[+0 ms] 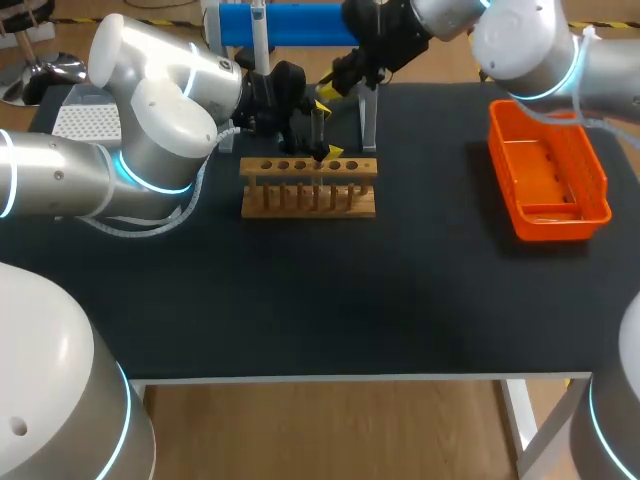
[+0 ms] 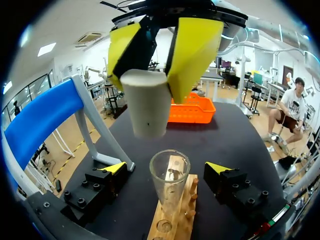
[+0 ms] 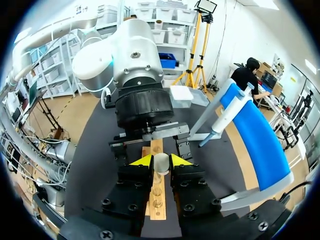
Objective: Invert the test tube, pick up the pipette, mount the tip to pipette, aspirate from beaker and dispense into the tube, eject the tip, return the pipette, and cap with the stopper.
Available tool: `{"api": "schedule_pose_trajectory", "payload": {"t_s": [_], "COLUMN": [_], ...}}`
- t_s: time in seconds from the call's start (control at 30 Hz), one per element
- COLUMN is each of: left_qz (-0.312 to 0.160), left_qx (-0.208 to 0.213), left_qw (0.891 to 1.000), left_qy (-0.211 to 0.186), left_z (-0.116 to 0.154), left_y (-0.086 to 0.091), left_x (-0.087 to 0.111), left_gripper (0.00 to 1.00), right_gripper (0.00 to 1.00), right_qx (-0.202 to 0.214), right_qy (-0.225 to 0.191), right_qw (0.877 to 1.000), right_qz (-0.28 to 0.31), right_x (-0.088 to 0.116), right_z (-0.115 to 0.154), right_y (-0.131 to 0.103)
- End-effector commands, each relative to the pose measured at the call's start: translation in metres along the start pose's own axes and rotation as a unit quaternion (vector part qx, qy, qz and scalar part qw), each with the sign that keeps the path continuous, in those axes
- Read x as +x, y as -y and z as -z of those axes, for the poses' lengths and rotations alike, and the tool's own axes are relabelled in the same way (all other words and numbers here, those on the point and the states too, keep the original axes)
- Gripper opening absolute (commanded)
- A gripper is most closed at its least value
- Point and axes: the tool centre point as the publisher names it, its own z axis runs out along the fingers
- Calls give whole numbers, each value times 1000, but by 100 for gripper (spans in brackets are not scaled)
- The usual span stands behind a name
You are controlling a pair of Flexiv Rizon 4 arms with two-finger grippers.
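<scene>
A glass test tube [image 2: 169, 186] stands mouth up in the wooden rack [image 1: 308, 200]. My left gripper [image 2: 166, 169] is open, with one finger on each side of the tube and neither touching it. Directly above the tube's mouth, my right gripper [image 2: 150, 92] is shut on a pale stopper [image 2: 146, 107]. In the right wrist view the stopper [image 3: 161, 165] sits between the yellow fingertips [image 3: 142, 160], over the rack [image 3: 156, 200], and my left arm's wrist [image 3: 140, 107] is just ahead. The white pipette [image 3: 229, 114] hangs on the blue stand [image 1: 290, 22] behind the rack.
An orange basket [image 1: 548, 180] stands at the table's right side. The blue stand's grey legs [image 1: 368, 120] come down just behind the rack, close to both grippers. The dark tabletop [image 1: 330, 300] stretches in front of the rack.
</scene>
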Motion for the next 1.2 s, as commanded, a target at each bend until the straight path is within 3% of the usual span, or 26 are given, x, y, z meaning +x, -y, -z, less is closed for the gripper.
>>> {"api": "schedule_pose_trajectory", "payload": {"t_s": [0.03, 0.87, 1.2], "left_qz": [0, 0, 0], "left_qx": [0, 0, 0], "left_qw": [1000, 1000, 1000], "left_qy": [-2, -2, -2], "left_z": [1, 1, 1], "left_y": [0, 0, 0], "left_x": [-1, -1, -1], "left_gripper": [100, 100, 100], "right_gripper": [0, 0, 0], "right_qx": [3, 14, -3], "right_qy": [-3, -15, -13], "right_qw": [1000, 1000, 1000], "right_qz": [0, -7, -10], "right_x": [0, 7, 8], "right_z": [-3, -13, -7], "right_y": [-1, 11, 5]}}
